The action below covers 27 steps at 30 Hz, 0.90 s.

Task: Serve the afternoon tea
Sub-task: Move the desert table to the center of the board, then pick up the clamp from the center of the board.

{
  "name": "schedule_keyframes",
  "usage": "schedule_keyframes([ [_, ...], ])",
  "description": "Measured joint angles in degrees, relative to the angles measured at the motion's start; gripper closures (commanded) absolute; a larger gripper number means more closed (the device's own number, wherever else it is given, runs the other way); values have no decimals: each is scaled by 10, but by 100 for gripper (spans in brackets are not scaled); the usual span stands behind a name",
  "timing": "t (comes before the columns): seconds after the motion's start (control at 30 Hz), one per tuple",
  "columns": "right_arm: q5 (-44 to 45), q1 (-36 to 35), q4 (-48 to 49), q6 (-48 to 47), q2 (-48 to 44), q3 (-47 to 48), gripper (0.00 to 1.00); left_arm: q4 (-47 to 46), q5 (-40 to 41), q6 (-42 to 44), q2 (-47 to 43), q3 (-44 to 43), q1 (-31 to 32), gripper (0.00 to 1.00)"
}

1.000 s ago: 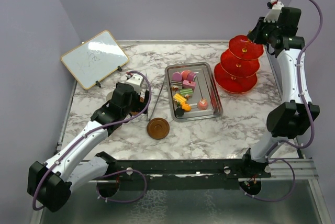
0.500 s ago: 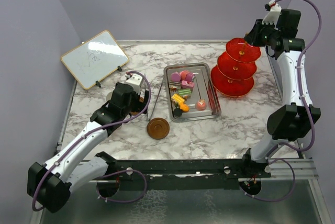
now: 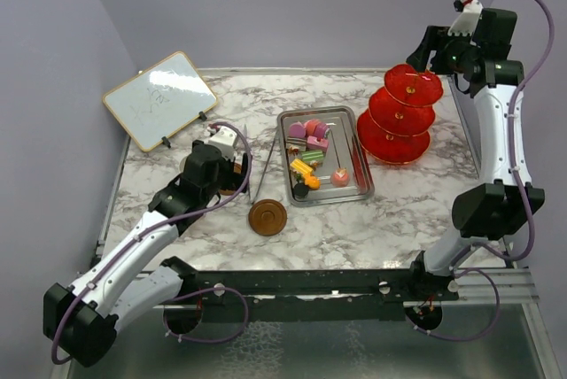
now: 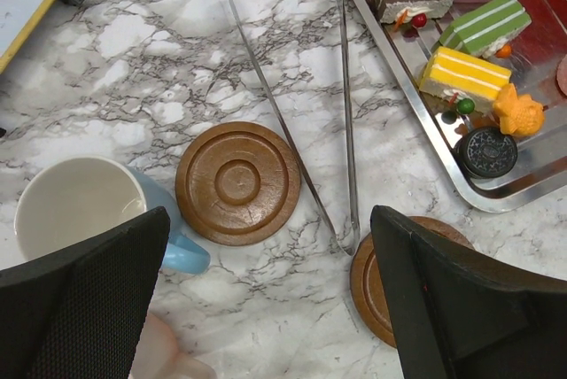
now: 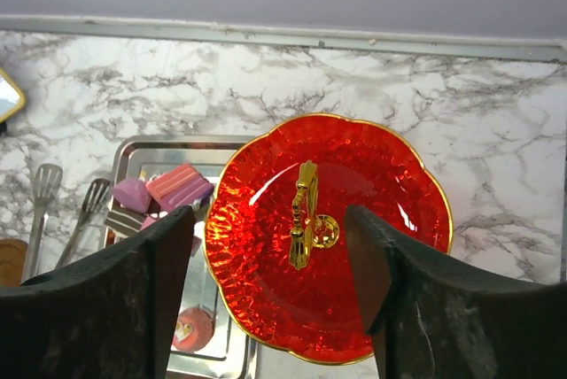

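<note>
The red three-tier stand (image 3: 400,122) rests on the marble at the right, its gold finial (image 5: 304,213) upright. My right gripper (image 3: 429,48) hangs open above the top tier, one finger on each side of the finial and touching neither side of it (image 5: 268,224). On the steel tray (image 3: 365,177) lie the cake pieces (image 3: 311,153), among them a yellow one (image 4: 462,76) and a green one (image 4: 485,25). My left gripper (image 4: 268,239) is open over a brown saucer (image 4: 237,182). The blue cup (image 4: 80,206) is at its left, and a pink cup (image 4: 168,354) shows blurred. A second saucer (image 4: 376,283) is partly covered.
Metal tongs (image 4: 345,113) lie between the saucers and the tray. A wood-framed whiteboard (image 3: 159,98) leans at the back left. The table's raised rim runs along the back and sides. The second saucer (image 3: 267,217) sits near the front centre.
The stand shifted slightly left and settled. My right gripper then opened, let go of the finial and lifted a little. The left arm barely moved.
</note>
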State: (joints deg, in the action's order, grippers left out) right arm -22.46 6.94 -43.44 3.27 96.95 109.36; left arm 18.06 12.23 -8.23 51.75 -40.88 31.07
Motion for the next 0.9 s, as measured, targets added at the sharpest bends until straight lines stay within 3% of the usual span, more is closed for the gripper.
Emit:
schedule_keyframes([
  [0.27,0,-1,-1,17,-57,30,27,-26,21,-9,-39,21,0,1],
  [0.57,-98,-15,63,65,-228,-137,25,-43,70,-19,-90,33,0,1],
  [0.9,-168,-105,68,70,-271,-219,25,-38,109,-22,-112,34,0,1],
])
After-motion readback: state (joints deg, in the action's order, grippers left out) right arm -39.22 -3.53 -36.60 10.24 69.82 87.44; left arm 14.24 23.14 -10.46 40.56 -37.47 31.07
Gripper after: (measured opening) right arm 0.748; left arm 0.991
